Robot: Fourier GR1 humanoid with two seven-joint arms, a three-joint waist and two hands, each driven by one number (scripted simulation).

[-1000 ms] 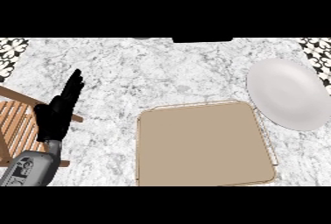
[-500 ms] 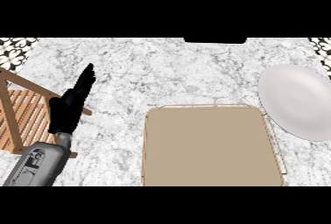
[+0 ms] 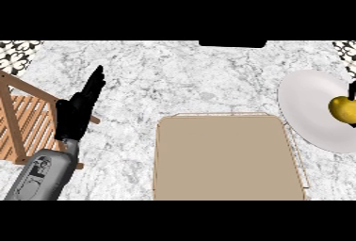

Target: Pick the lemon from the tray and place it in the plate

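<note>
A yellow lemon (image 3: 341,108) shows at the view's right edge, over the white plate (image 3: 309,113). Black fingers of my right hand (image 3: 352,88) curl above and below the lemon; the rest of that hand is cut off by the edge. The tan tray (image 3: 226,162) lies in the lower middle with nothing in it. My left hand (image 3: 75,115) rests open at the left, fingers straight and pointing up, well apart from the tray.
A slatted wooden rack (image 3: 21,124) sits at the left edge, partly under my left forearm. A dark object (image 3: 233,44) sits at the counter's far edge. Bare marble counter (image 3: 201,80) lies between tray and far edge.
The lemon and the fingers of my right hand have come into view over the plate at the right edge. The tray and plate sit further right in view; my left hand stays open.
</note>
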